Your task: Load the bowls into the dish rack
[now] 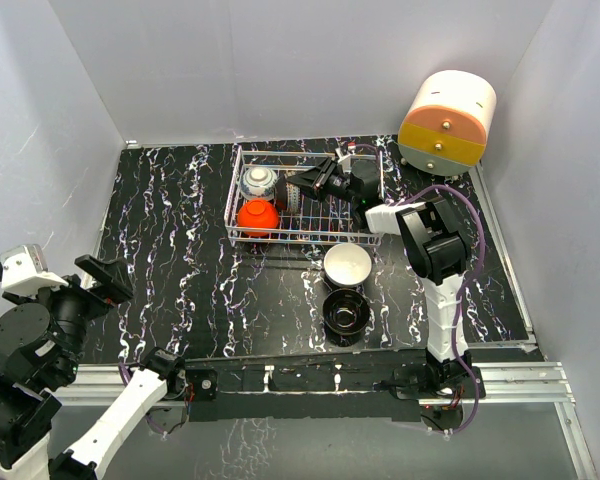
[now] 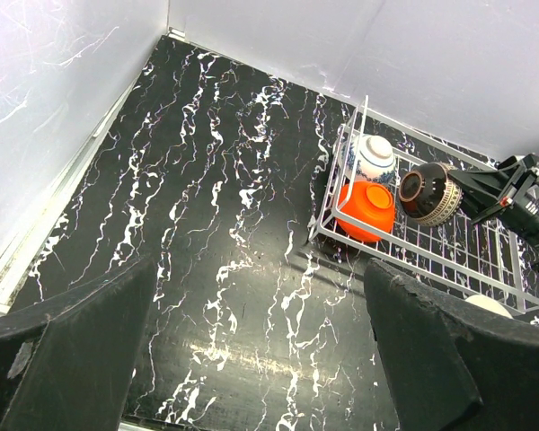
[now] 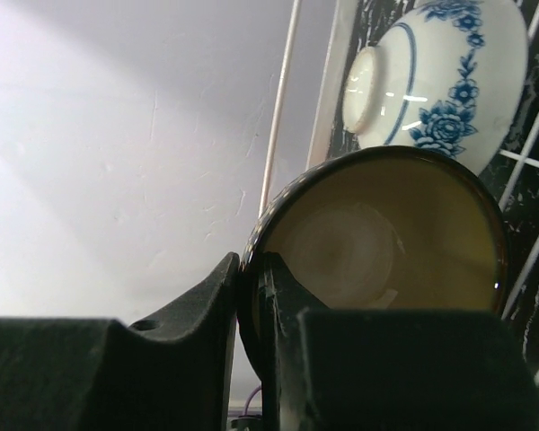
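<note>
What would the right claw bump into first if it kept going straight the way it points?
Most likely the blue-and-white bowl in the dish rack, just beyond the tan bowl the right gripper has by the rim. The held bowl would touch it first; the gap is hard to judge.

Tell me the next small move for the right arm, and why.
Probably keep opening the right end effector to release the tan-beige bowl in the dish rack. Its jaws are already opening at the bowl's rim, and the bowl is tilted on its side in the rack, beside the blue-and-white bowl and the red bowl. Whether it touches the wires is unclear.
</note>
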{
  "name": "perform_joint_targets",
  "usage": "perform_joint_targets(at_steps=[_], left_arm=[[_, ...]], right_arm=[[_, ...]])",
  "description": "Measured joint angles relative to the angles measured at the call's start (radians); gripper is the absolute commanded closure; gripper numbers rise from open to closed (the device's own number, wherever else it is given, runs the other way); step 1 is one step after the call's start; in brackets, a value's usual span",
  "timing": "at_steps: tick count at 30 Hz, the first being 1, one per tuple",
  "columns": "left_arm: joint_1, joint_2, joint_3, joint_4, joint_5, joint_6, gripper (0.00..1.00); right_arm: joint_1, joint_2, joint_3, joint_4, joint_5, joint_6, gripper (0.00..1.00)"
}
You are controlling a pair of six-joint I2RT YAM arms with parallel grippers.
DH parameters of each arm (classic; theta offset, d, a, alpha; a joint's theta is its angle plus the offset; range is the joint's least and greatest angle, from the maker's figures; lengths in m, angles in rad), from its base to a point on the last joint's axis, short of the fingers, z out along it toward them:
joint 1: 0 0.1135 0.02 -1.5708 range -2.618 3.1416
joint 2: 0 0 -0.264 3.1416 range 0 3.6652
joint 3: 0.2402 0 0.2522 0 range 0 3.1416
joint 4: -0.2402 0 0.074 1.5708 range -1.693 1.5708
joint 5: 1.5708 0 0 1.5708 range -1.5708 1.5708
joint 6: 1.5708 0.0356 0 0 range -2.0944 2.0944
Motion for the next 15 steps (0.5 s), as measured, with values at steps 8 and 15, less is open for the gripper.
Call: perform_joint_targets(at_steps=[8,15], left_arm=[[0.0,0.0,0.0,0.0,0.0,0.0,0.03],[0.0,0.0,0.013,-0.001,0.0,0.0,0.03]], right_arm=[[-0.002,-0.003,-0.003,-0.087,0.042,-0.033,0.81],[-0.008,-0.012,-0.018,-0.107,0.073,-0.038,0.71]])
